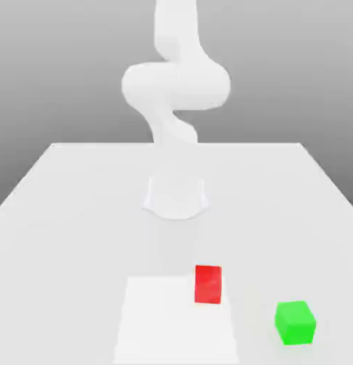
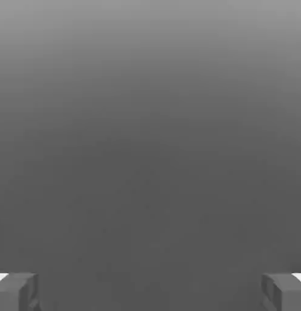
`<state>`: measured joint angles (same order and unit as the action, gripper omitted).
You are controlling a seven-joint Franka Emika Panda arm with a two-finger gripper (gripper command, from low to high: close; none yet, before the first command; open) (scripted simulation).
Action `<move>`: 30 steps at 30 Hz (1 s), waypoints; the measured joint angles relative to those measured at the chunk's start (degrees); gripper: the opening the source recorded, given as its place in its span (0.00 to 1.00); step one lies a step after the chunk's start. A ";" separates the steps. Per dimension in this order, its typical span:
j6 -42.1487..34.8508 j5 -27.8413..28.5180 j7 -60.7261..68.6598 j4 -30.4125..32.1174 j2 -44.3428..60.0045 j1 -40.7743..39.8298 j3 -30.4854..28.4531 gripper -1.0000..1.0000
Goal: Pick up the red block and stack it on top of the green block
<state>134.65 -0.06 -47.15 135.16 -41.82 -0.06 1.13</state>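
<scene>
A white robot arm (image 1: pixel 176 85) stands at twelve o'clock in the exterior view, its base (image 1: pixel 176 201) on a pale surface (image 1: pixel 72 235) near the middle of the clock face. The gripper's fingers (image 2: pixel 150 293) are wide apart in the hand view, with nothing between them and a plain gray background beyond.

The red block (image 1: pixel 208 284), a small, plain, bright cube, lies between five and six o'clock in the exterior view. It appears at the one-to-two o'clock part of a white panel (image 1: pixel 172 324), overlapping the panel's far edge as seen from there. The panel itself is at six o'clock.

The green block (image 1: pixel 295 324), also a small, plain cube, rests on the surface between four and five o'clock. It is clear of the panel and apart from the red block, at roughly four o'clock from it.
</scene>
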 joint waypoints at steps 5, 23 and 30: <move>6.79 -0.15 -3.13 7.77 9.75 -0.06 2.53 0.50; 35.58 4.06 -15.34 27.55 49.31 3.28 4.48 0.50; 38.88 5.81 -16.65 27.05 53.11 4.98 2.33 0.00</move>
<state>173.54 5.75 -63.81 162.21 11.30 4.92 3.47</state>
